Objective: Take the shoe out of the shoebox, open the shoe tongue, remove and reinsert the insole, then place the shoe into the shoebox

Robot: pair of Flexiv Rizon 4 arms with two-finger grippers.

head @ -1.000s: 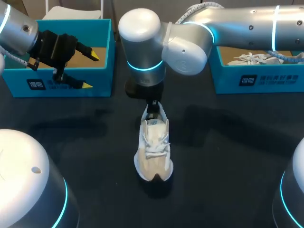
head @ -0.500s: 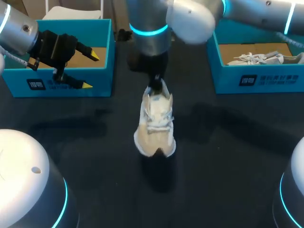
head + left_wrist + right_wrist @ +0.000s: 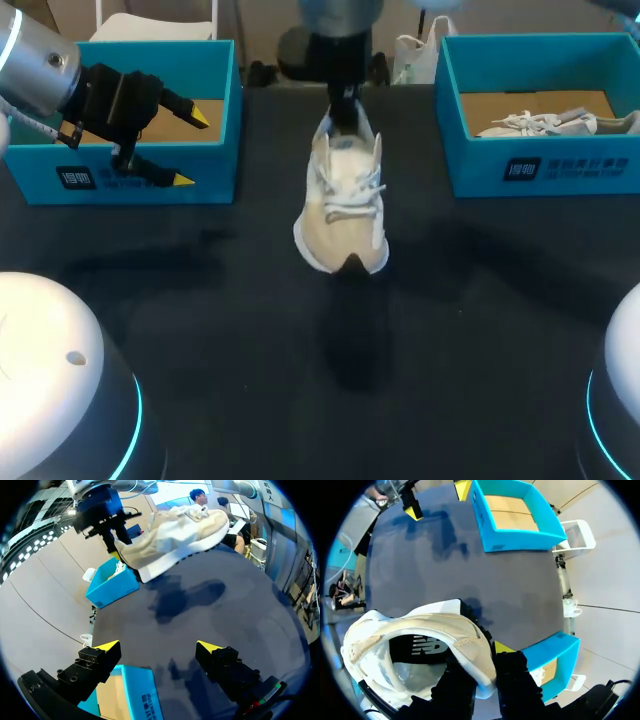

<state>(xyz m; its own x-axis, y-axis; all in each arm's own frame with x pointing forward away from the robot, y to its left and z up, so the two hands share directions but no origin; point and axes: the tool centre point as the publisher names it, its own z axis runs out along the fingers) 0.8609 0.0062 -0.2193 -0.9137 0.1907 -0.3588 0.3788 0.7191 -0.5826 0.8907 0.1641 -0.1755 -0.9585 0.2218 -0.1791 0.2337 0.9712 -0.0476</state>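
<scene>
Your right arm (image 3: 335, 40) has the shoe (image 3: 343, 205) lifted off the worktop (image 3: 480, 330). It hangs in the air between the two blue boxes, heel up at the arm and toe pointing back toward you, with its shadow on the dark surface below. In the right wrist view, the right jaws are clamped on the padded heel collar, pinching it from inside and outside. Your left arm (image 3: 45, 60) sits over the front wall of the left box (image 3: 215, 165). The left jaws are spread wide with nothing between them. That box shows only its cardboard floor, while the right box (image 3: 540, 165) has another shoe (image 3: 545, 123) lying in it.

Expect the shoe to be light but awkward. The upper looks soft, and the collar will squash under the pinch. With the whole shoe hung from that one point, it can swing or pivot if you move sharply. The heel is probably the stiffest part of the upper, so it is a sound place to carry from. Avoid lifting by the laces or tongue, which are floppy and will only stretch.

Set the shoe down flat on its sole, which should grip the worktop. Then steady the heel with one arm while the other works the tongue. The insole will likely be thin and bendy, so take it by an edge.
</scene>
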